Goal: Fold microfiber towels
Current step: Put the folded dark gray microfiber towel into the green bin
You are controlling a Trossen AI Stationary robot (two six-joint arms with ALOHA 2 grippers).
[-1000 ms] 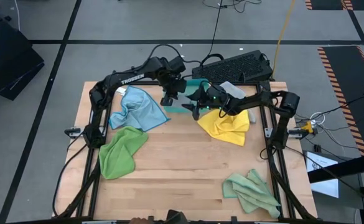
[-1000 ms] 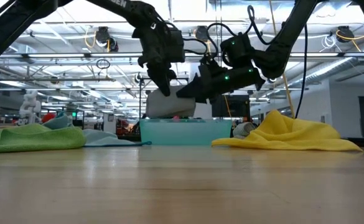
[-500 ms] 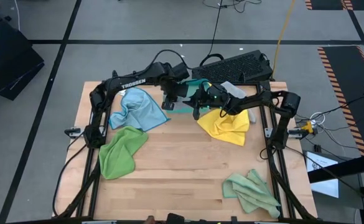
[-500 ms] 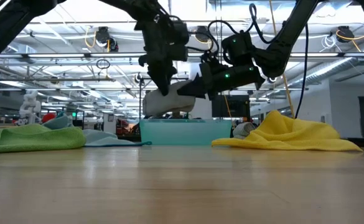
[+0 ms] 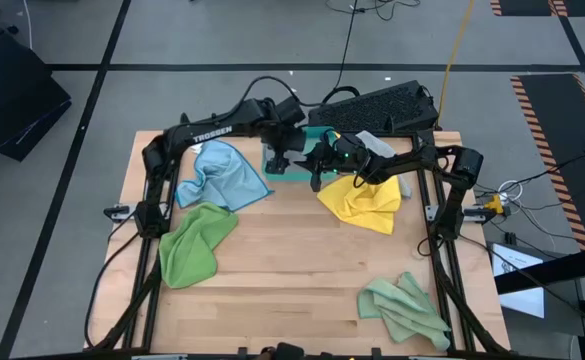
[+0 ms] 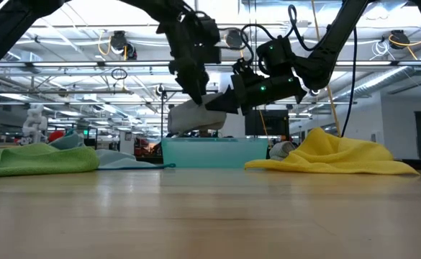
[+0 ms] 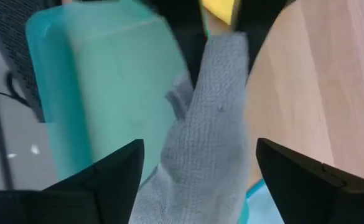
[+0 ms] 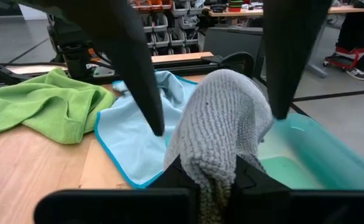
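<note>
1. The right gripper (image 8: 219,186) is pinched tight on a folded grey microfiber towel (image 8: 222,121), holding it up in the air over the teal plastic tray (image 8: 306,155) at the back of the table. The cloth bulges straight out in front of its fingertips.
2. The left gripper (image 7: 197,165) is spread wide with nothing in its grasp. Its two dark fingers (image 7: 101,180) stand on either side of that same grey towel (image 7: 210,130), and from its wrist view the cloth runs right between them without being squeezed.
3. From the low view the grey towel (image 6: 196,115) hangs just above the tray (image 6: 214,152), with both grippers meeting at it from opposite sides.
4. Just beside the tray on the left arm's side lies a crumpled light blue microfiber cloth (image 5: 222,175) on the wooden table (image 5: 292,270), and near that, closer to the front, a bright green microfiber cloth (image 5: 194,240).
5. On the right arm's side, right next to the tray, there's a rumpled yellow microfiber cloth (image 5: 364,203).
6. Well apart from all that, at the front right corner, sits a paler green microfiber cloth (image 5: 404,308), all bunched up.
</note>
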